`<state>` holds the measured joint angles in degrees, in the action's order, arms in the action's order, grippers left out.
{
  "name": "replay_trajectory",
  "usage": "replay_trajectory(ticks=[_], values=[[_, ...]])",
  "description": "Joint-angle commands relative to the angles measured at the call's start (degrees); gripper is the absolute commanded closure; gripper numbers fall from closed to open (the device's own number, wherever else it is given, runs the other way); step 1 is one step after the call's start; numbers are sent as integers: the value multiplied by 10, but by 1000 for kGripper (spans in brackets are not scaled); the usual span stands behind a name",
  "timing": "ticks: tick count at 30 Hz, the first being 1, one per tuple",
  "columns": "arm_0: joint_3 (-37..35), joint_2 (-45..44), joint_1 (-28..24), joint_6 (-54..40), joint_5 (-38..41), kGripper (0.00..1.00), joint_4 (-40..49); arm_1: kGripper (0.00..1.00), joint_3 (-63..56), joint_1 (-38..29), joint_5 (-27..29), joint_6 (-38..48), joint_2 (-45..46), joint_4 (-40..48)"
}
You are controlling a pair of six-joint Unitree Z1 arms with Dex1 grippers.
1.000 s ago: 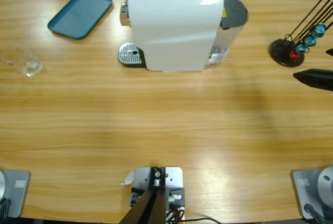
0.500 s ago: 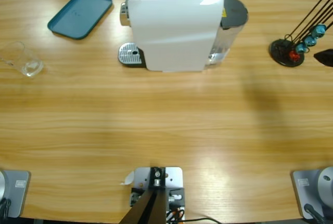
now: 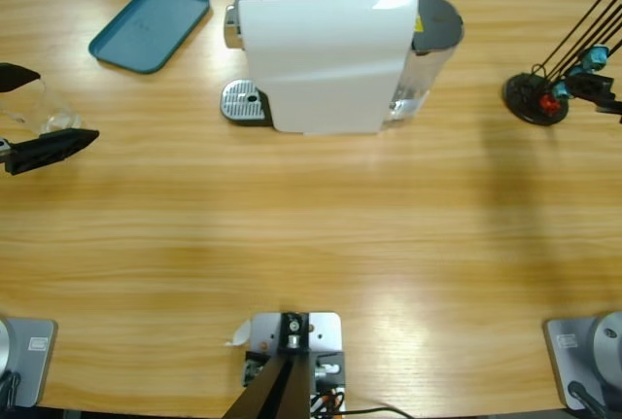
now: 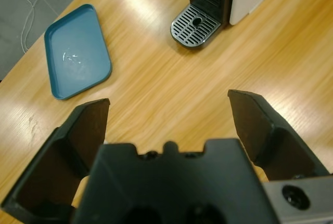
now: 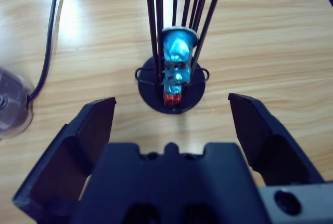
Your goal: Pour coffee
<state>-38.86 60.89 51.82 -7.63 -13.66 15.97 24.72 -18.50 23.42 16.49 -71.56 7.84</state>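
At the table's left edge the left gripper (image 3: 39,113), jaws apart, comes down towards an empty glass (image 3: 44,113); it should close squarely, then carry it right to the coffee machine's (image 3: 326,45) drip tray (image 3: 243,103). No coffee is visible. At far right, the right gripper (image 5: 171,130) hangs open before the capsule rack (image 5: 171,86).

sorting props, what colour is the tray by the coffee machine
Teal blue, plain: the tray shows best in the high view.
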Motion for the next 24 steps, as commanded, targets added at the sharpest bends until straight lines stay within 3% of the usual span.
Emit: replay_trajectory(ticks=[1, 10, 24], values=[[38, 23, -2, 29, 1, 0, -88, 161, -34, 37, -17, -1, -47, 83], [32, 44, -2, 40, 13, 0, -118, 235, -36, 57, -24, -5, -51, 107], [28, 47, -2, 40, 13, 0, -122, 271, -36, 72, -31, -7, -70, 121]])
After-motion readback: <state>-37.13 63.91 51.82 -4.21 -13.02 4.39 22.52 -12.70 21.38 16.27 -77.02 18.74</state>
